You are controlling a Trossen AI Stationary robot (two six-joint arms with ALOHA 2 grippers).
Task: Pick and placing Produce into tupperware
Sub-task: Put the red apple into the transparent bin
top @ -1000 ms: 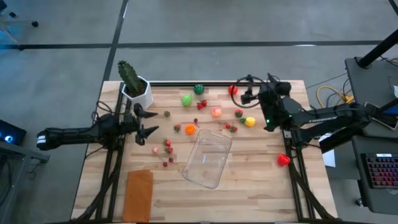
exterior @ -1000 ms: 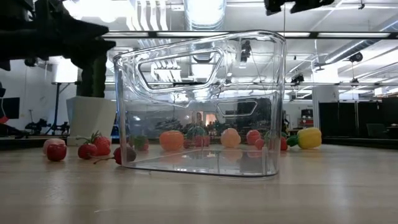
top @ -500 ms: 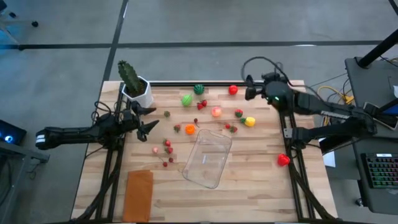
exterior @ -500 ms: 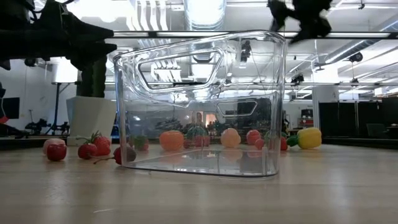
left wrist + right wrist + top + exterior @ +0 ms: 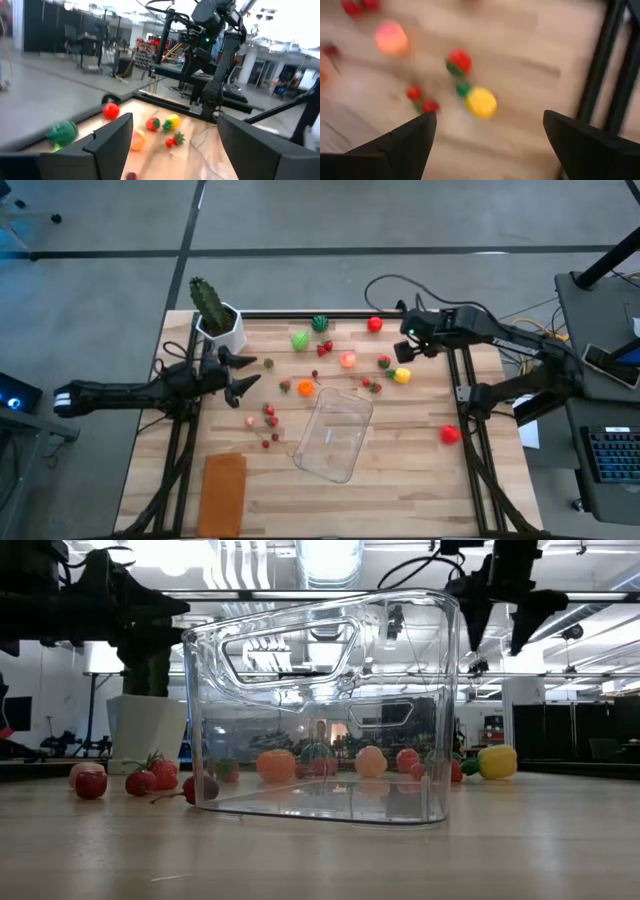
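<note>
The clear tupperware stands on the middle of the table and fills the low view. Produce lies scattered on the table beyond and left of it: a yellow piece, a red-and-green piece, a pink-orange one, light green, dark green and small red ones. My right gripper hangs open above the yellow piece, pointing down, high in the low view. My left gripper is open near the table's left side, empty.
A cactus in a white pot stands at the far left corner, just behind my left gripper. A flat orange-brown rectangle lies near the left front. One red piece sits by the right edge. Cables loop behind the right arm.
My right gripper has come down from high above the table and tipped over, so that it now points down over the yellow and red pieces at the far right. My left arm has kept almost still. The tupperware and produce lie as before, except the red piece by the right edge, which has shifted slightly left.
</note>
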